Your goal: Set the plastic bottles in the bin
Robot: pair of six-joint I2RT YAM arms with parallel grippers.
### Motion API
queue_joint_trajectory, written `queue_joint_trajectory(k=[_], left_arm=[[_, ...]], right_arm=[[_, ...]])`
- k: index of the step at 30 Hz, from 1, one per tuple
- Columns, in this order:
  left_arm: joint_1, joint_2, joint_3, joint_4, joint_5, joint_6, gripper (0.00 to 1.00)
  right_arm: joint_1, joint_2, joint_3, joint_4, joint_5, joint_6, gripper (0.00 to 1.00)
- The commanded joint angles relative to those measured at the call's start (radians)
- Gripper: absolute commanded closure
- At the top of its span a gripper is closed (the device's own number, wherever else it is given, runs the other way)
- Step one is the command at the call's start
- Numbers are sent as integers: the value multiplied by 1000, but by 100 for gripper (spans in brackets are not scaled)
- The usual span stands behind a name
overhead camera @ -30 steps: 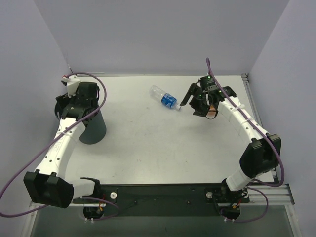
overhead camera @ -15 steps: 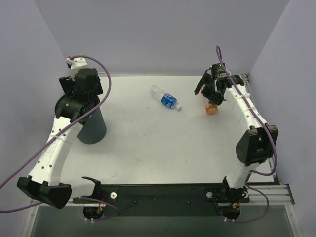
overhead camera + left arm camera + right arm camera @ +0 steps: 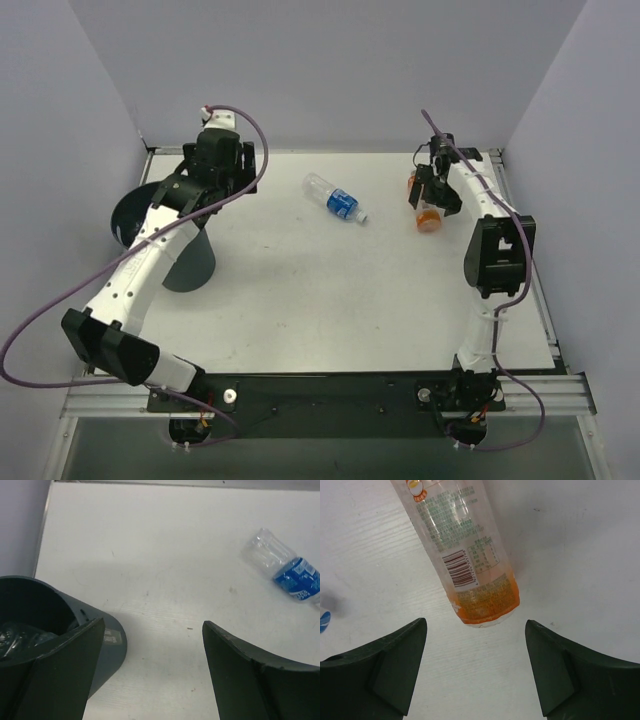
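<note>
The bin [image 3: 128, 218] stands at the left; in the left wrist view its rim [image 3: 35, 582] is at the lower left, with a crumpled clear bottle [image 3: 14, 632] inside. My left gripper [image 3: 228, 178] [image 3: 152, 622] hangs open and empty over bare table just right of the bin. A blue-labelled bottle [image 3: 335, 198] [image 3: 287, 565] lies on its side at the back middle. A bottle with an orange-printed wrapper [image 3: 427, 219] [image 3: 470, 555] lies at the back right. My right gripper [image 3: 436, 190] [image 3: 475, 621] is open above it, the bottle's base just beyond the fingertips.
The table's back edge [image 3: 175, 484] and left edge run close to the bin. Purple cables loop off both arms. The right arm's elbow [image 3: 497, 252] stands folded upright near the right edge.
My left gripper swung from over the bin toward the back and right, opening a little. The right arm folded back and its gripper came down over the orange bottle, which stayed put.
</note>
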Motion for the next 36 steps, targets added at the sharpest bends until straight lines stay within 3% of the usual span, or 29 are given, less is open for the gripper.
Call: queue_joint_trajectory(k=[1,18,23,26,27,30,36], left_arm=[[-6,40,26,-49,140,-17,10],[-8,53,-61,-81,301,-71,10],[-9,49,-86,-70,320,-86,10],[-9,49,-98,-57,346,-101,10],[-9,50,-101,-55,363,-112,10],[-12,61,-110,-41,407,-141,10],[-15,101,-92,-5,553,-237,10]], right_arm=[[-13,37,48,-16,-19,-98,25],[-33,200,157,-11,-61,-95,27],[-33,196,145,-10,-59,-82,45],[-31,174,117,-10,-59,-80,65],[-31,171,111,-10,-61,-79,79],[-25,128,65,-7,-94,-74,97],[39,-103,-120,30,-162,-63,100]])
